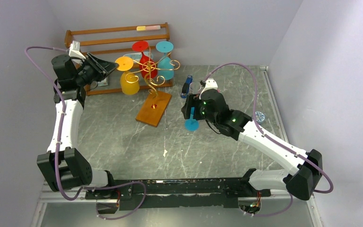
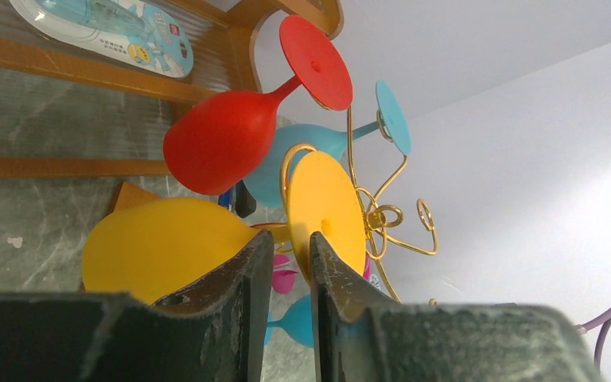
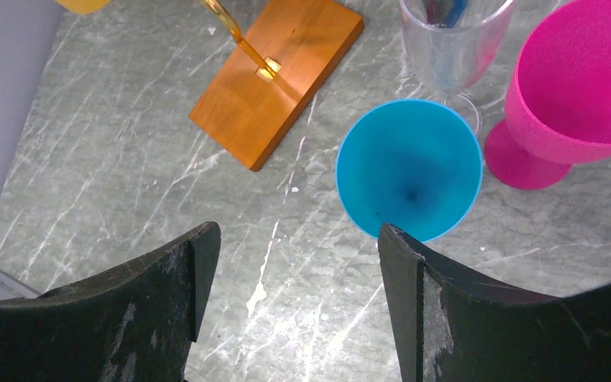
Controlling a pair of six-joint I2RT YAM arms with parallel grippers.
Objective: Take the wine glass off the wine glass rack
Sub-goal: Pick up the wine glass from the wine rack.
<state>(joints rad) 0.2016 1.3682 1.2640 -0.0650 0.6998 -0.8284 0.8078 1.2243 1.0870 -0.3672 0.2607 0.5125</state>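
Observation:
The wine glass rack (image 1: 157, 80) is a gold wire tree on an orange-brown base (image 1: 154, 108), also in the right wrist view (image 3: 278, 76). A yellow wine glass (image 1: 129, 84) hangs upside down on it, beside a red one (image 1: 144, 60) and a teal one (image 1: 165, 64). My left gripper (image 1: 116, 66) reaches in from the left at the yellow glass's stem and foot. In the left wrist view its jaws (image 2: 293, 239) stand narrow, one finger before the yellow bowl (image 2: 159, 247), the other before the foot (image 2: 330, 199); whether they pinch anything is unclear. My right gripper (image 3: 294, 239) is open above the table.
A brown slatted shelf (image 1: 118, 33) stands behind the rack against the back wall, with a packet (image 2: 103, 28) on it. A blue glass (image 3: 410, 171), a pink glass (image 3: 581, 79) and a clear glass (image 3: 453, 40) stand upright by the right gripper. Walls close both sides.

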